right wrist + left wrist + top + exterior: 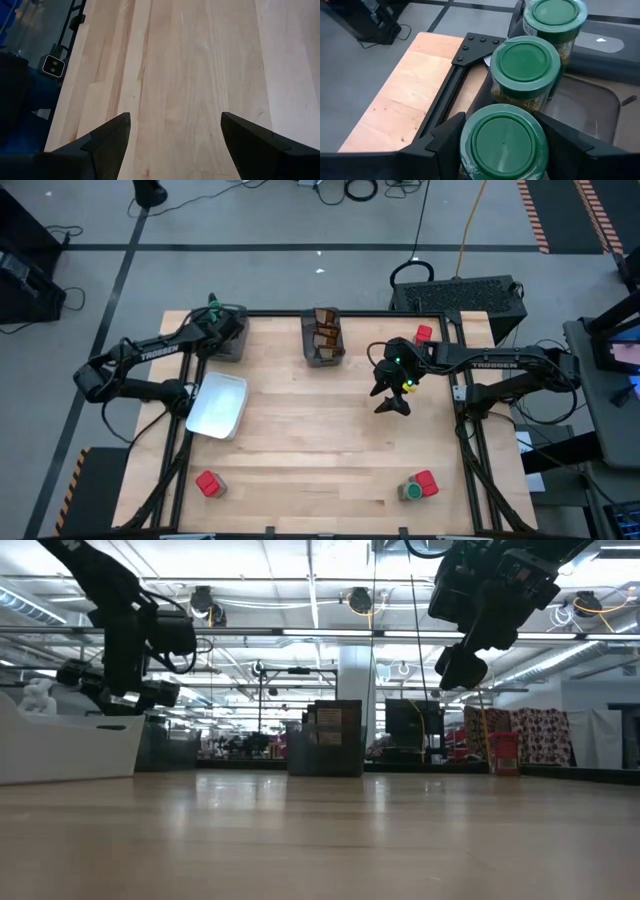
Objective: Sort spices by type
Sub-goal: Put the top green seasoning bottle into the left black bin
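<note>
3 green-lidded jars [525,62] fill my left wrist view: the left gripper [503,145] holds 1 over the far-left bin [228,340]; the right gripper [175,132] hangs wide above bare surface [320,450].

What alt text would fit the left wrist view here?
The left gripper holds a green-lidded jar between its fingers, over a dark bin that already has two more green-lidded jars in it. The table edge and grey floor lie beyond.
</note>
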